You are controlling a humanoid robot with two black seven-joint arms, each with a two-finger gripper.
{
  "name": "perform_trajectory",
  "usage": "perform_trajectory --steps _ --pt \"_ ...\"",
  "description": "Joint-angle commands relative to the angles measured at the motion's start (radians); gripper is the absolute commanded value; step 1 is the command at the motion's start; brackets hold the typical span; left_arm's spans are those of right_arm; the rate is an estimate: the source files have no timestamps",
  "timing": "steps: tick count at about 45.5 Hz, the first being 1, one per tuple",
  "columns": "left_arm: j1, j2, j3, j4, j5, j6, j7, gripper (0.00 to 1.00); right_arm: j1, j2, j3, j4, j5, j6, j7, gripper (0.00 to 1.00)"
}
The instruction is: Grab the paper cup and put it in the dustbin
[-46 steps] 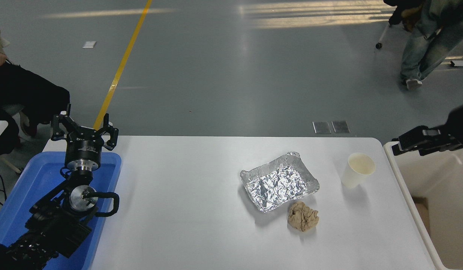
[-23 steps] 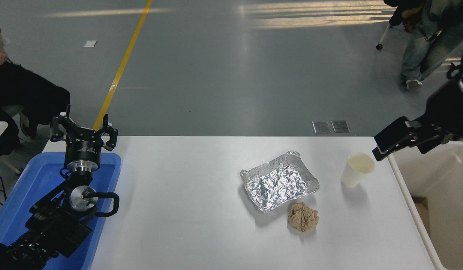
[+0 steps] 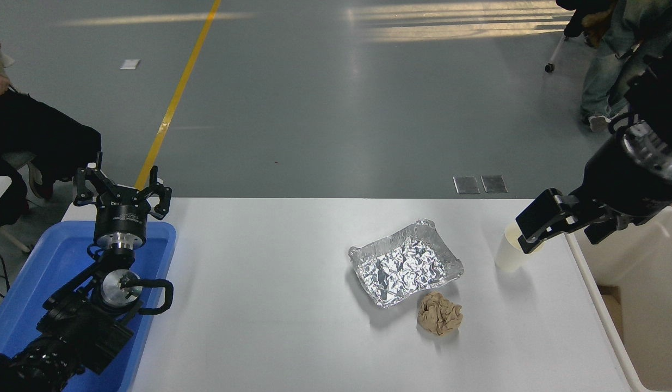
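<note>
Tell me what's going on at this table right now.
The right arm's end effector reaches in from the right edge and sits over the rim of the paper cup, which stands upright on the white table beside the dustbin. It isn't gripping the cup. The foil tray and crumpled paper ball lie untouched. The left end effector is parked over the blue tray.

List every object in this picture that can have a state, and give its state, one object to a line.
paper cup: upright on the table, open end up, partly hidden by the right gripper.
right gripper: over the cup's rim; open.
foil tray: open side up, crinkled.
paper ball: crumpled, lying beside the tray.
dustbin: open-topped, at the table's right end.
left gripper: open, parked over the blue tray.
</note>
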Motion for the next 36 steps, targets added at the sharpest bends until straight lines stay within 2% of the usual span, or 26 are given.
perform_trajectory --steps 1,14,21,36 --pt "0.0 0.0 0.0 0.0 0.0 0.0 0.0 0.99 -0.286 0.019 -0.005 -0.213 -0.005 -0.225 -0.062 1.0" --pt "0.0 0.0 0.0 0.0 0.0 0.0 0.0 0.99 -0.615 0.001 0.109 -0.518 0.003 -0.374 -0.065 1.0" --pt "-0.002 0.0 0.0 0.0 0.0 -0.002 0.0 0.99 -0.762 -0.088 0.246 -0.635 -0.007 -0.379 -0.068 1.0" --pt "-0.003 0.0 0.0 0.0 0.002 -0.002 0.002 0.99 -0.937 -0.09 0.337 -0.796 -0.008 -0.391 -0.061 1.0"
